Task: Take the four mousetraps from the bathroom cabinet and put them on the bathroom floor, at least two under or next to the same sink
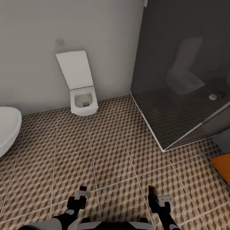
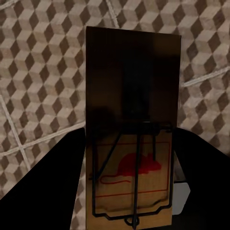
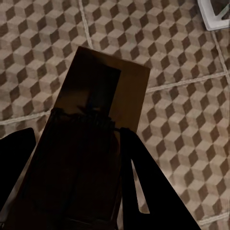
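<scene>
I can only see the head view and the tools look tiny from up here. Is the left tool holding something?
Observer: Yes. The left tool grips a flat brown wooden mousetrap with wire parts.
Operator: Is there a picture on it?
Observer: A red mouse drawing is printed on its paler end.
Operator: What about the right tool?
Observer: The right tool holds another dark wooden mousetrap, above the cube-patterned tile floor.

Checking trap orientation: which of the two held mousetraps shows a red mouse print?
The mousetrap in the left gripper; the right gripper's mousetrap looks plain dark brown.
</scene>
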You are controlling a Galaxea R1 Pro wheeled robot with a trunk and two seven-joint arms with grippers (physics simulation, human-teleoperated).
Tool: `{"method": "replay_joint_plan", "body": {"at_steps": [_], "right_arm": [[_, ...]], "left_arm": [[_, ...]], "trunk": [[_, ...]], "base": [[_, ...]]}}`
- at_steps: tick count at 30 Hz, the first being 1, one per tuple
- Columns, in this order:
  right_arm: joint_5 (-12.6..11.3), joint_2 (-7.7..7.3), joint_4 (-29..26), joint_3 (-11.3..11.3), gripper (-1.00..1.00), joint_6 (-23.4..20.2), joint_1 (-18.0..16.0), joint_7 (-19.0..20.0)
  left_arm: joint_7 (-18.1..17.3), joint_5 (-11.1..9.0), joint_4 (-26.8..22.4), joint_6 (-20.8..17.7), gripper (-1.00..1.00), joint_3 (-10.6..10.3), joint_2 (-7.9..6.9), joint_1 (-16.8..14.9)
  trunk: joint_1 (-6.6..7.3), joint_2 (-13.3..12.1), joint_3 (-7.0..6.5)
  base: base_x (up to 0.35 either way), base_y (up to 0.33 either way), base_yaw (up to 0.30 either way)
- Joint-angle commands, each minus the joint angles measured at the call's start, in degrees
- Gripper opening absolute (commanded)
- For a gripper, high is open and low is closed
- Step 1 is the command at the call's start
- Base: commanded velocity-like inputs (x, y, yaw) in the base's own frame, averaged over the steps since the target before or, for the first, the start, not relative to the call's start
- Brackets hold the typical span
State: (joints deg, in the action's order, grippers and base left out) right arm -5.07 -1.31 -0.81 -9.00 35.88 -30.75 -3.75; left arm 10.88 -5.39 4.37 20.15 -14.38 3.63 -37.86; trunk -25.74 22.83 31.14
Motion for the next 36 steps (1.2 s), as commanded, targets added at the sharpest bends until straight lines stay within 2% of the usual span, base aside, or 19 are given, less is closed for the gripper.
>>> {"method": "replay_joint_plan", "body": {"at_steps": [1,10,30,36], "right_arm": [[-0.53,-0.01,0.02,-0.51,-1.0,0.16,-0.02,-0.12],[-0.49,-0.01,0.02,-0.5,-1.0,0.16,-0.02,-0.12],[-0.53,-0.01,0.02,-0.51,-1.0,0.16,-0.02,-0.12],[-0.55,-0.01,0.02,-0.5,-1.0,0.16,-0.02,-0.12]], "left_arm": [[0.15,-0.5,0.29,0.42,-1.0,-0.48,0.06,-0.11],[0.15,-0.51,0.29,0.42,-1.0,-0.48,0.06,-0.11],[0.19,-0.5,0.29,0.42,-1.0,-0.48,0.06,-0.11],[0.18,-0.5,0.29,0.42,-1.0,-0.48,0.06,-0.11]], "trunk": [[-0.04,0.09,0.07],[-0.04,0.09,0.07],[-0.04,0.09,0.07],[-0.04,0.09,0.07]], "base": [[0.141,-0.013,0.284],[0.144,-0.026,0.284],[0.185,-0.144,0.286],[0.054,-0.038,0.285]]}}
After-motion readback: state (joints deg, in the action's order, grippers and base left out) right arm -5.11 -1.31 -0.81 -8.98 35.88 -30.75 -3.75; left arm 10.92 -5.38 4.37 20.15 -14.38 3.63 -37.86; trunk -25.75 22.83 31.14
